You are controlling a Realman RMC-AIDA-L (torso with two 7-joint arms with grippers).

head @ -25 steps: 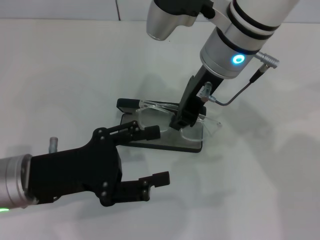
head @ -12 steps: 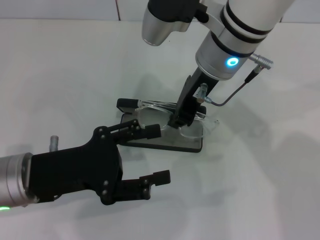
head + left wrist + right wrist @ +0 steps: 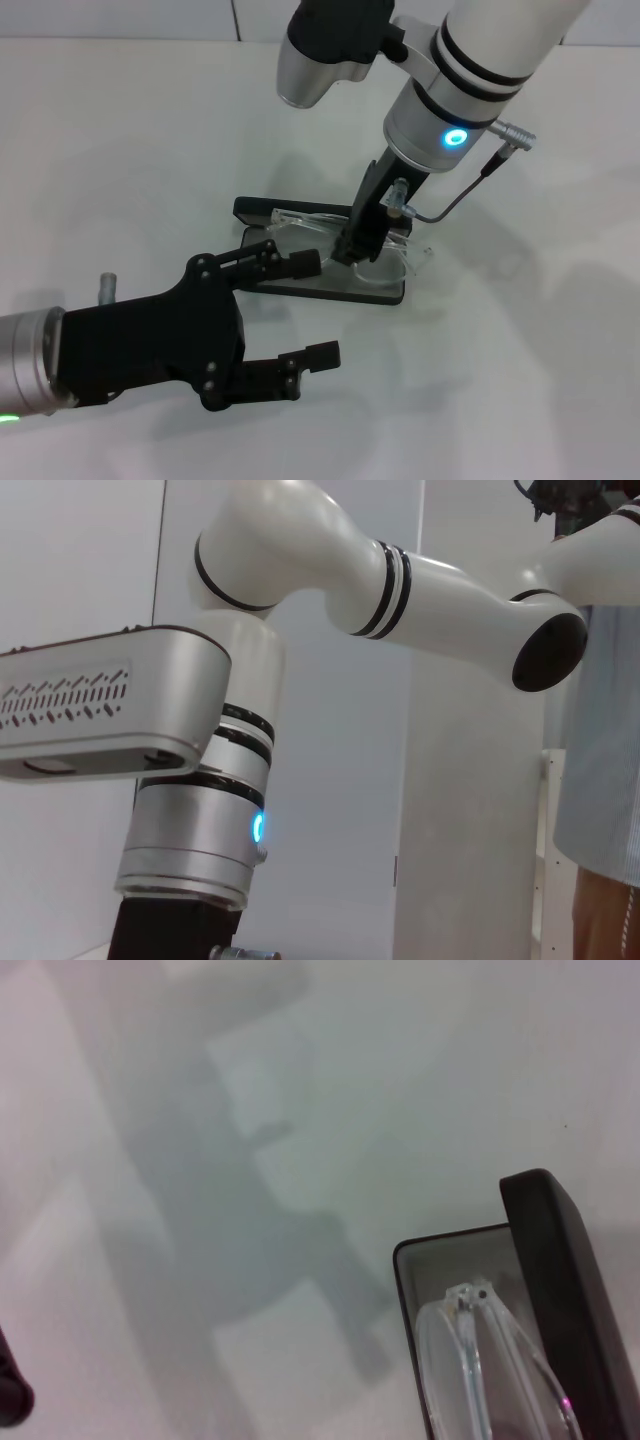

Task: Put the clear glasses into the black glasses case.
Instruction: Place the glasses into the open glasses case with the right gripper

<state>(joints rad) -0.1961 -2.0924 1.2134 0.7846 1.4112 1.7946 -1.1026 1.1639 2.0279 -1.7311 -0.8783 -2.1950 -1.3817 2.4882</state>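
Note:
The black glasses case (image 3: 300,286) lies open at the middle of the white table, its lid (image 3: 256,208) folded back on the far side. My right gripper (image 3: 349,250) reaches down from above and is shut on the clear glasses (image 3: 395,264), which rest tilted over the case's tray, one end jutting past its right edge. In the right wrist view the clear glasses (image 3: 470,1360) sit inside the grey-lined case (image 3: 555,1260). My left gripper (image 3: 312,310) hovers open just in front of the case, its upper finger (image 3: 298,264) near the case's front left corner, holding nothing.
A grey cable (image 3: 460,200) loops out from the right wrist above the case's right end. The left wrist view shows only the right arm (image 3: 200,810) and a person (image 3: 600,780) standing behind the table.
The right gripper has shifted a little to the left with the glasses, bringing them further over the case. The left gripper has not moved.

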